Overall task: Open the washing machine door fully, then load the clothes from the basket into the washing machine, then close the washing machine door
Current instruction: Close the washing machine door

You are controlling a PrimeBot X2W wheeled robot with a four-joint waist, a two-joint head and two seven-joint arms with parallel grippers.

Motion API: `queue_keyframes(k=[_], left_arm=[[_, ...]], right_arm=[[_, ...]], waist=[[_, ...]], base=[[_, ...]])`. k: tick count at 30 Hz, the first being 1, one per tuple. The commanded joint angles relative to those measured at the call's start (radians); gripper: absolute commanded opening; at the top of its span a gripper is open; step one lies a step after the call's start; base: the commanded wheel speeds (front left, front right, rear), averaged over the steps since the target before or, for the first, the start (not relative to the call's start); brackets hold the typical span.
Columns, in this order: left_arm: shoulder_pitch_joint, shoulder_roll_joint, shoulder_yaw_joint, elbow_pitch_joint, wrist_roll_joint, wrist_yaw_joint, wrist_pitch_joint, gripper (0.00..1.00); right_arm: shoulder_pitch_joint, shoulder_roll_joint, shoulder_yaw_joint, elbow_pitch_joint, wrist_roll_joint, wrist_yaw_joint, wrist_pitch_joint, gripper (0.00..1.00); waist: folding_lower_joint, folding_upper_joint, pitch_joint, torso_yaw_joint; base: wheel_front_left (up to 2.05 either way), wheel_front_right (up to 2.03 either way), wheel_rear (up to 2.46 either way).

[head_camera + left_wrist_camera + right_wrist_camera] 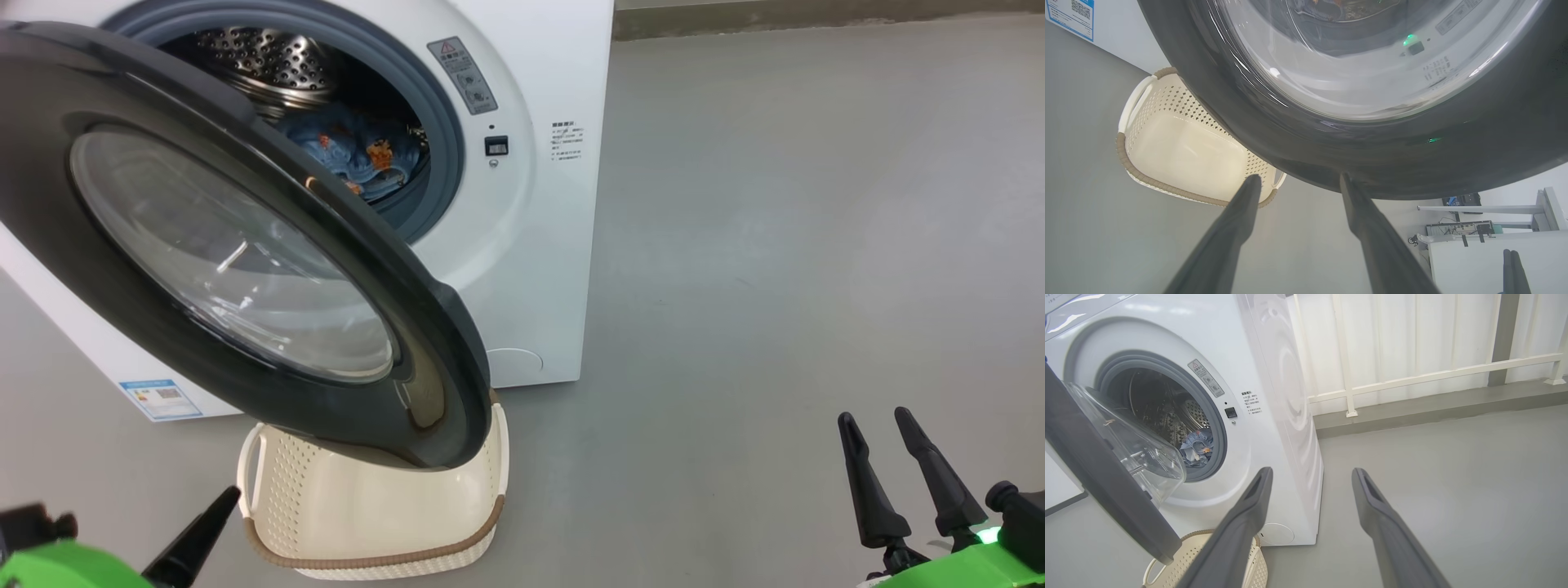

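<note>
With left gripper (pixel 1299 177) and right gripper (pixel 1311 470) wide and empty, the stiff, slick door (pixel 229 253) likely wants pushing at 5 o'clock.

I'd call this a lab or test room set up as a laundry corner rather than a home. Ahead and to the left of my right claw (pixel 1311 470), the washing machine (pixel 1274 375) stands free on a bare grey floor (pixel 1453 477), not built into any cabinetry. Beyond that claw, a white rail (pixel 1433 373) runs in front of pale panelling (pixel 1412 330). A laundry basket (pixel 1180 147) sits on the floor just past my left claw (pixel 1298 176). Far off to that claw's right, electronic gear (pixel 1459 228) with cables sits among plain white furniture, which looks like workshop kit and not household goods.
</note>
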Motion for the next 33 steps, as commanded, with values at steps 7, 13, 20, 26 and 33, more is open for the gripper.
queue_keyframes(k=[7, 13, 20, 26, 33], left_arm=[[0.063, 0.014, 0.031, -0.018, -0.018, -0.007, -0.196, 1.00], [0.119, 0.023, -0.003, -0.054, 0.015, -0.007, -0.369, 1.00], [0.135, 0.060, -0.101, -0.041, 0.146, -0.007, -0.624, 1.00], [0.112, 0.042, -0.053, -0.009, 0.316, -0.007, -0.665, 1.00], [0.136, -0.063, 0.098, -0.063, 0.651, -0.007, -0.665, 1.00]], right_arm=[[0.018, -0.023, -0.001, -0.025, -0.003, 0.006, -0.008, 1.00], [0.030, -0.021, -0.015, -0.027, -0.003, 0.006, -0.008, 1.00], [0.040, -0.018, -0.023, -0.027, -0.004, 0.006, -0.008, 1.00], [0.043, -0.021, -0.024, -0.026, -0.002, 0.006, -0.008, 1.00], [0.046, -0.024, -0.019, -0.025, 0.000, 0.006, -0.008, 1.00]], waist=[[0.0000, 0.0000, -0.013, -0.014], [0.0000, 0.0000, -0.019, -0.017], [0.0000, 0.0000, -0.027, -0.016], [0.0000, 0.0000, -0.032, -0.010], [0.0000, 0.0000, -0.040, -0.008]], base=[[0.00, 0.00, 0.00], [0.00, 0.00, 0.00], [0.00, 0.00, 0.00], [0.00, 0.00, 0.00], [0.00, 0.00, 0.00]])
